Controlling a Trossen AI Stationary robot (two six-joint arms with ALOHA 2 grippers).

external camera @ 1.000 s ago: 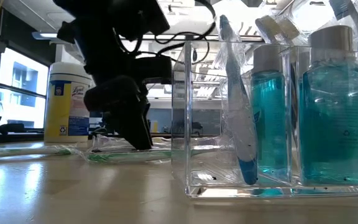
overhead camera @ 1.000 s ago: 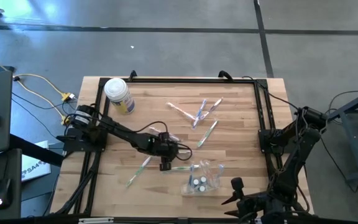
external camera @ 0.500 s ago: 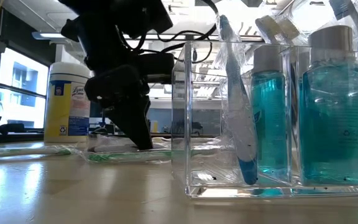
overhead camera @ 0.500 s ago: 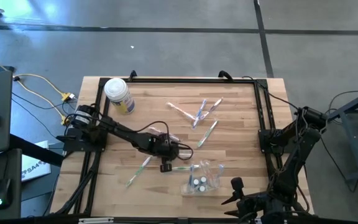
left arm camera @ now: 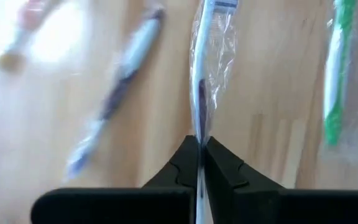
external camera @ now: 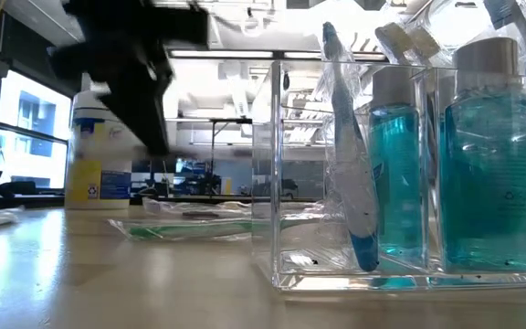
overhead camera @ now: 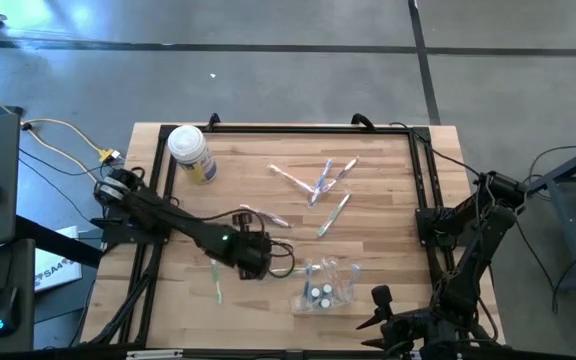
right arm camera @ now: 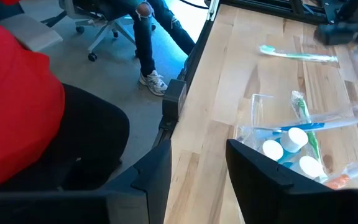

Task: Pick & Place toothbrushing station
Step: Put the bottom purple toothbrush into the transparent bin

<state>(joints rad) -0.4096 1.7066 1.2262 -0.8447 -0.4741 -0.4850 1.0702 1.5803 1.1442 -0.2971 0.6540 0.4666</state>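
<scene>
Nearest the table's front edge, the right gripper (overhead camera: 386,315) waits high at the front-right corner; in its wrist view its two dark fingers (right arm camera: 263,171) stand apart w/ nothing between them. Just beyond it sits the clear holder (overhead camera: 325,284), a see-through box on the wood holding teal bottles (external camera: 491,155) w/ white caps and a few wrapped brushes, incl. a blue toothbrush (external camera: 347,146) leaning upright inside. The right wrist view shows the same holder (right arm camera: 272,134) near the table (overhead camera: 388,190) edge, w/ a person in a red top and a wheeled chair on the floor beside.

Left of the holder, mid-table, the left gripper (overhead camera: 252,258) is pinched tight on a wrapped toothbrush (left arm camera: 205,74); the wrist view shows the jaws closed on its clear wrapper, the brush running straight out ahead over the wood. A green toothbrush (overhead camera: 215,281) lies just left of that gripper, apart from it. Another green brush (left arm camera: 335,74) and a blurred blue-white one lie either side of the held brush.

Farther back, a loose cluster of pastel toothbrushes (overhead camera: 320,182) lies scattered center-table. At the back-left stands a white-lidded jar (overhead camera: 190,152) w/ yellow label.
</scene>
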